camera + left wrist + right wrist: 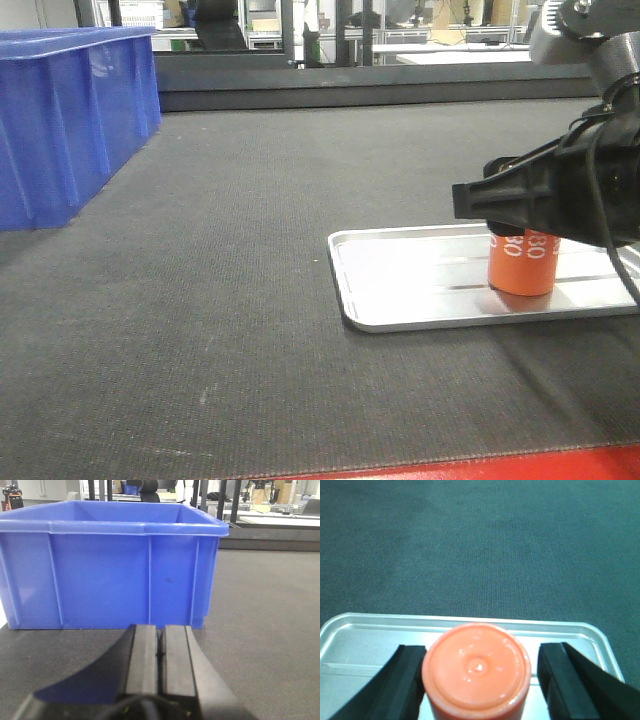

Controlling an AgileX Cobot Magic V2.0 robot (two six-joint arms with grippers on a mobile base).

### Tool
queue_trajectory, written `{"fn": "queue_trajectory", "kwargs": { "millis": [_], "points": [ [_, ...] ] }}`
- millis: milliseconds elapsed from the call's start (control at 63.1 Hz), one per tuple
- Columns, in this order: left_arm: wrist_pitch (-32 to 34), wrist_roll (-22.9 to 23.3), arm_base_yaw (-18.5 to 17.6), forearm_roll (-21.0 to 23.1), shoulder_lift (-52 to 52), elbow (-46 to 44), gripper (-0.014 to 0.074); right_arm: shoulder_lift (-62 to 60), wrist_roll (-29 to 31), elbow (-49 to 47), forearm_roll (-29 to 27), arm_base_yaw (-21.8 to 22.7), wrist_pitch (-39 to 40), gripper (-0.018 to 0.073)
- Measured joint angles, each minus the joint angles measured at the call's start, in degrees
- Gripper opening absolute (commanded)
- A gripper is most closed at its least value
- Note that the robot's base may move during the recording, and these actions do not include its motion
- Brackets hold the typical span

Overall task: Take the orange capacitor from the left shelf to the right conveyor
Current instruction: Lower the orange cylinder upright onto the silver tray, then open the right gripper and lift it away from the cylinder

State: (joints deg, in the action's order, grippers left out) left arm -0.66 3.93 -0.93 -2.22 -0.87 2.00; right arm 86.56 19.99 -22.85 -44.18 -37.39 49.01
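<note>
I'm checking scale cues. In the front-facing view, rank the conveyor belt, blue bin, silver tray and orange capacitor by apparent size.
1. conveyor belt
2-3. blue bin and silver tray: about alike, both cut off by the frame
4. orange capacitor

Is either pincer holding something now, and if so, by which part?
Nothing is held. The right pincer is open around the orange capacitor standing on the silver tray, with a gap at one finger. The left pincer is shut and empty.

Low front view, wrists close above conveyor (250,250)
</note>
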Motion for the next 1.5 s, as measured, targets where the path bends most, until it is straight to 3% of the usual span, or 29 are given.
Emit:
{"fn": "queue_trajectory", "kwargs": {
  "millis": [444,681,760,982,1030,1299,1505],
  "points": [
    [0.0,0.0,0.0,0.0,0.0,0.0,-0.0126,-4.89,0.0,0.0,0.42,0.0,0.12,0.0553],
    [0.0,0.0,0.0,0.0,0.0,0.0,-0.0126,-12.16,0.0,0.0,7.01,0.0,-0.76,0.0545],
    [0.0,0.0,0.0,0.0,0.0,0.0,-0.0126,-15.72,0.0,0.0,7.69,0.0,-2.31,0.0479],
    [0.0,0.0,0.0,0.0,0.0,0.0,-0.0126,-29.04,-0.13,0.0,7.67,0.0,-13.72,0.0034],
    [0.0,0.0,0.0,0.0,0.0,0.0,-0.0126,-31.99,-0.13,0.0,7.76,0.0,-16.33,0.0067],
    [0.0,0.0,0.0,0.0,0.0,0.0,-0.0126,-47.19,-0.13,0.12,8.12,0.0,-33.5,0.0047],
    [0.0,0.0,0.0,0.0,0.0,0.0,-0.0126,-49.99,-0.13,0.34,8.47,0.0,-44.71,0.0047]
  ]
}}
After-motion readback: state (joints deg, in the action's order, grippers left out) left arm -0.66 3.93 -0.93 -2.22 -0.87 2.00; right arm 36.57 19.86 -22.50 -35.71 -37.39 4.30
